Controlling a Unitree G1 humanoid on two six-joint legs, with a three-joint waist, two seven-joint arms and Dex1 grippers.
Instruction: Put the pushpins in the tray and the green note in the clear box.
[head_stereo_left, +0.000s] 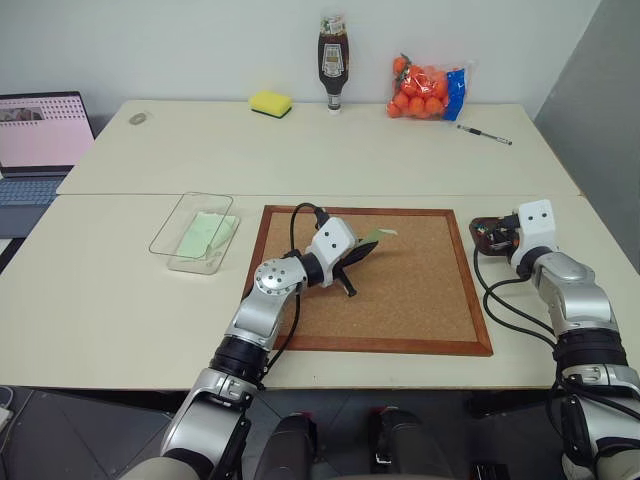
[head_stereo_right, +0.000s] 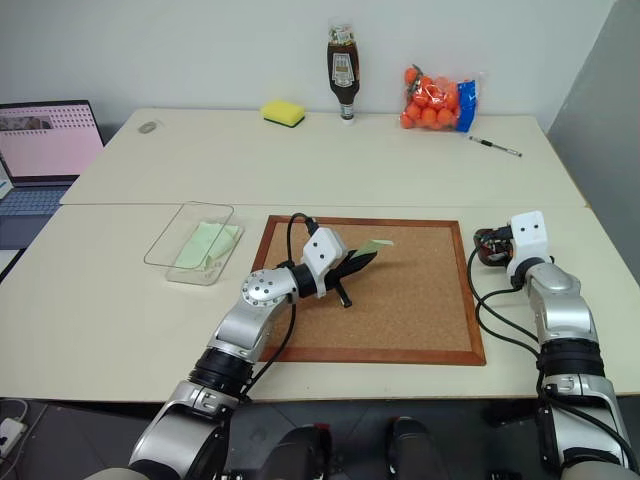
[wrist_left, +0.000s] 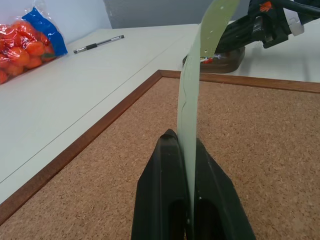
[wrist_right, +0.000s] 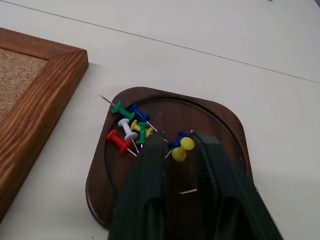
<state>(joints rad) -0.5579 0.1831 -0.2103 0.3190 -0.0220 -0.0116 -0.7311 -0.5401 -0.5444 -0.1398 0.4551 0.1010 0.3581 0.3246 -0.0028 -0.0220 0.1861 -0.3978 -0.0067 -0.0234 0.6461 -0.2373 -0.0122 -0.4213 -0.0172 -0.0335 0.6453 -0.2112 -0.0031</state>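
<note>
left pincer (wrist_left: 187, 165) clamped on green note (wrist_left: 192, 100), right pincer (wrist_right: 175, 145) apart over pushpins (wrist_right: 131, 131) in tray (wrist_right: 227, 125)

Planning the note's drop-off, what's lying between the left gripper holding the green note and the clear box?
In the left eye view, only bare cork, the corkboard's wooden frame and bare table separate the left gripper, holding the green note, from the clear box.

left hand (head_stereo_left: 362, 252) grips green note (head_stereo_left: 378, 235) | over corkboard (head_stereo_left: 420, 300) | right hand (head_stereo_left: 488, 235) over tray (head_stereo_left: 478, 226)
</note>
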